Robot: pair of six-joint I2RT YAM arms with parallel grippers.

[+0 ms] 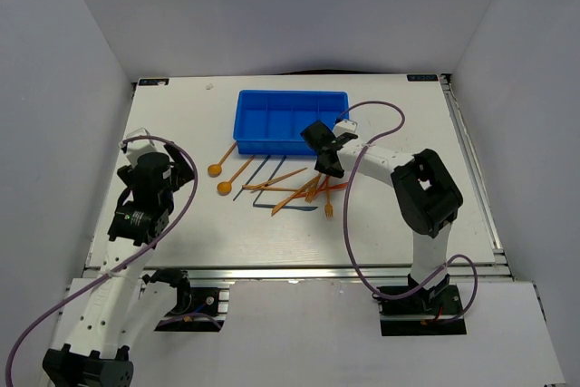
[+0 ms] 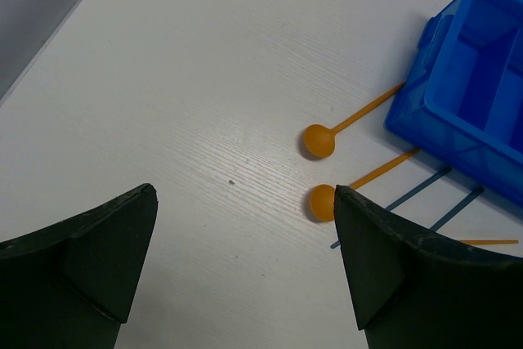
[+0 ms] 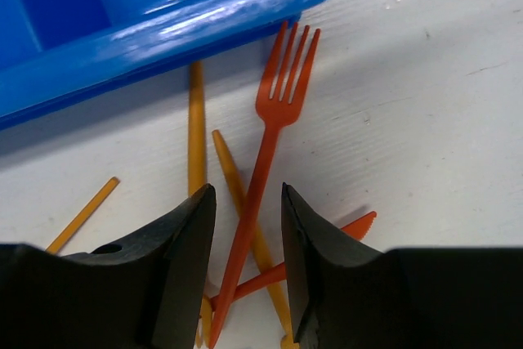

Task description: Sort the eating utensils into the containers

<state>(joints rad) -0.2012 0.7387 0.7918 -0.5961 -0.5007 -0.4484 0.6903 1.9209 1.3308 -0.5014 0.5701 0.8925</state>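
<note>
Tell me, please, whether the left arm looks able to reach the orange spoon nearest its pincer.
Probably yes. The left pincer is open, and that orange spoon lies on the bare table close ahead of it, with nothing between them.

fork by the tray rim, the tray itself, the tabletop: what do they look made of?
Red-orange fork: looks like thin moulded plastic, one uniform colour with a slight sheen. Blue tray: glossy rigid plastic, with bright highlights along its rounded rim. Tabletop: matt white with fine wood-grain lines, probably laminate or painted board; the look does not settle which.
</note>
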